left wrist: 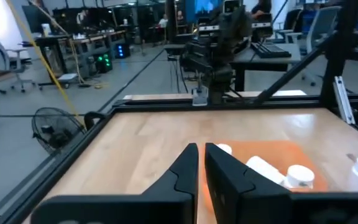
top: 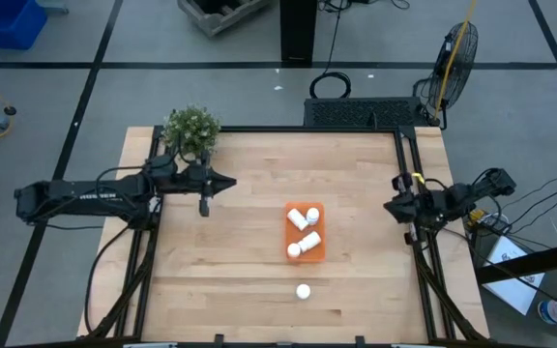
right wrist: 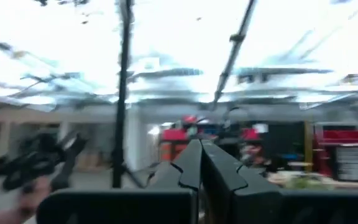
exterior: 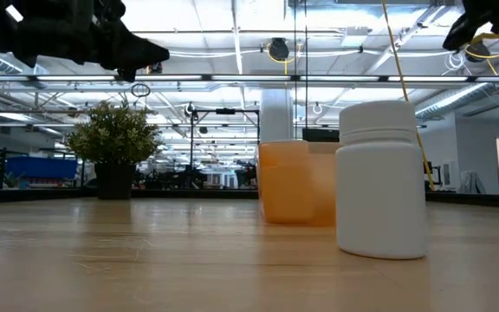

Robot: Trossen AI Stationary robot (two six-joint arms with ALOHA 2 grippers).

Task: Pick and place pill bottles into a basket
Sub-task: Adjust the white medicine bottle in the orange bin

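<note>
From where I stand, the orange basket (top: 306, 253) sits near the middle of the table with about four bottles (top: 305, 219) in it, some upright and some lying at odd angles. One bottle (top: 303, 291) is left outside, upright on the wood just beyond the basket's near short end, close to it but not touching. In the low view that bottle (exterior: 381, 179) looms large in front of the basket (exterior: 297, 184).

The left gripper (top: 230, 181) hangs over the table on its own side, beside the plant (top: 191, 129) and well apart from the basket. Its fingers are pressed together with nothing between them; the left wrist view shows the two dark fingers (left wrist: 181, 169) nearly touching, pointed across the table toward the basket (left wrist: 272, 152). The right gripper (top: 391, 207) waits at the table's right edge, also pinched shut and empty, its camera looking up into the room.

The step in hand, I reckon, is fetching that last bottle. To do it well, the left arm should spread its fingers before it comes down, swing round to the bottle's side of the basket, and drop straight over the cap so it does not knock the bottle over and send it rolling. It should grip the body squarely, lift clear of the basket's wall, and release low among the others.
</note>
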